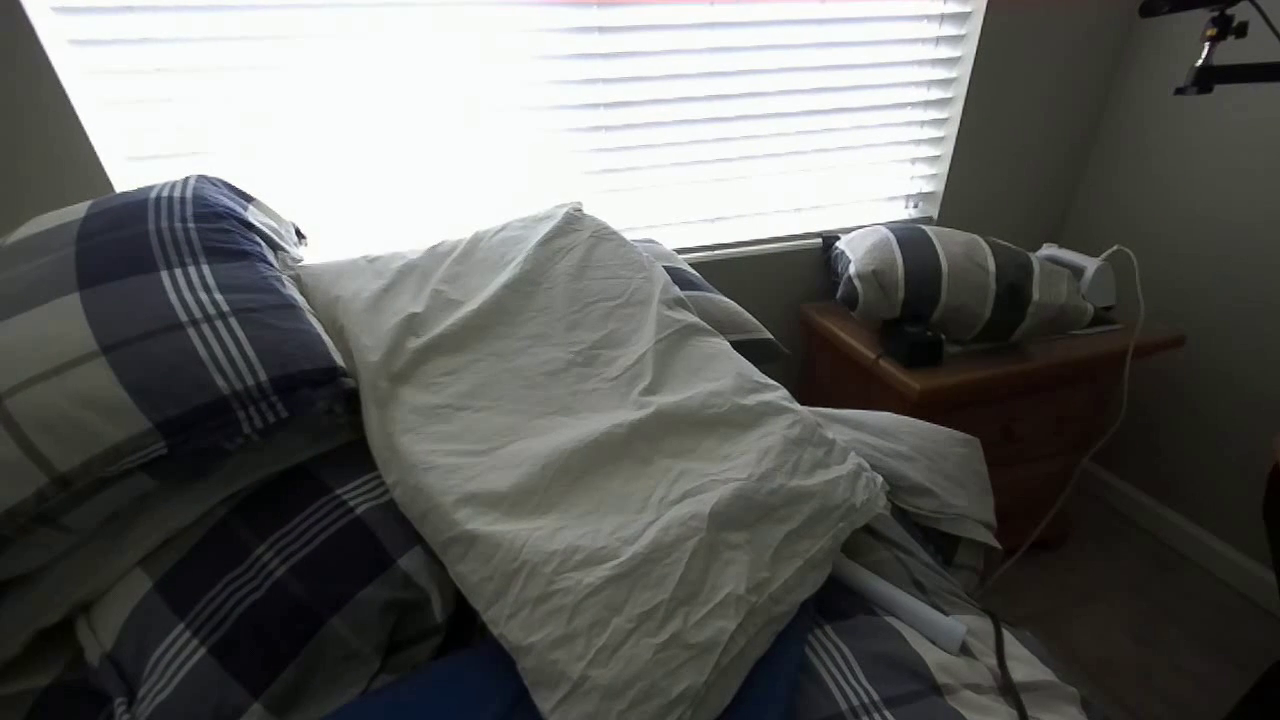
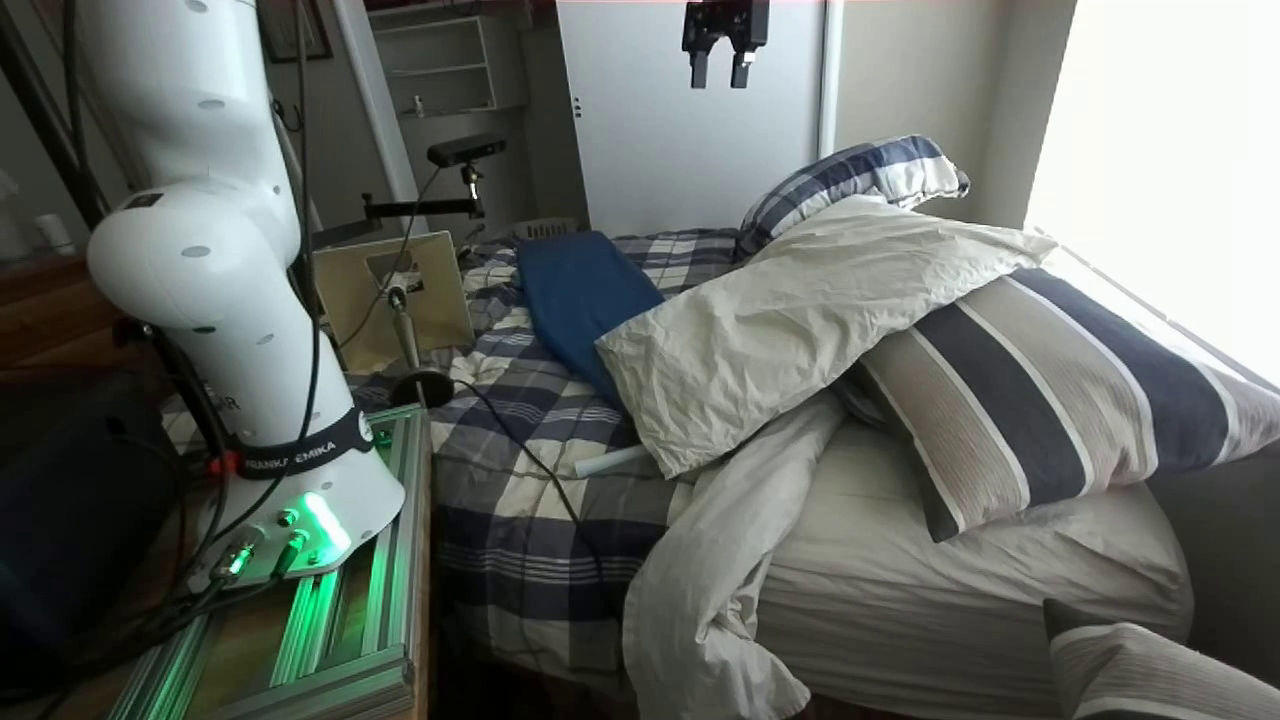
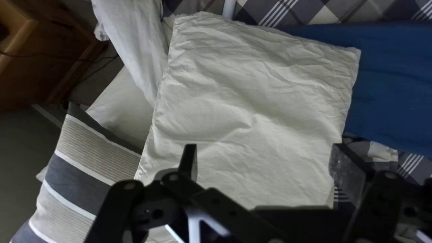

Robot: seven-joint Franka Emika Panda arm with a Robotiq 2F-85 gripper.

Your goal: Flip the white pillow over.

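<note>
The white pillow [image 1: 590,420] is large, soft and wrinkled, and lies slantwise across the bed. In an exterior view [image 2: 800,310] its far end leans on a plaid pillow and its near edge rests over a blue cloth. In the wrist view the white pillow [image 3: 256,101] fills the middle, with its near corners at the top. My gripper [image 2: 719,78] hangs high above the bed, apart from the pillow. In the wrist view the gripper [image 3: 265,152] has its two fingers wide apart with nothing between them. The pillow's underside is hidden.
A plaid pillow [image 1: 190,310] and a striped pillow [image 2: 1080,390] flank the white pillow. A blue cloth [image 2: 590,300] and a white tube [image 1: 900,605] lie partly under it. A camera stand [image 2: 410,340] is on the bed beside the arm base. A wooden nightstand [image 1: 1000,385] stands by the window.
</note>
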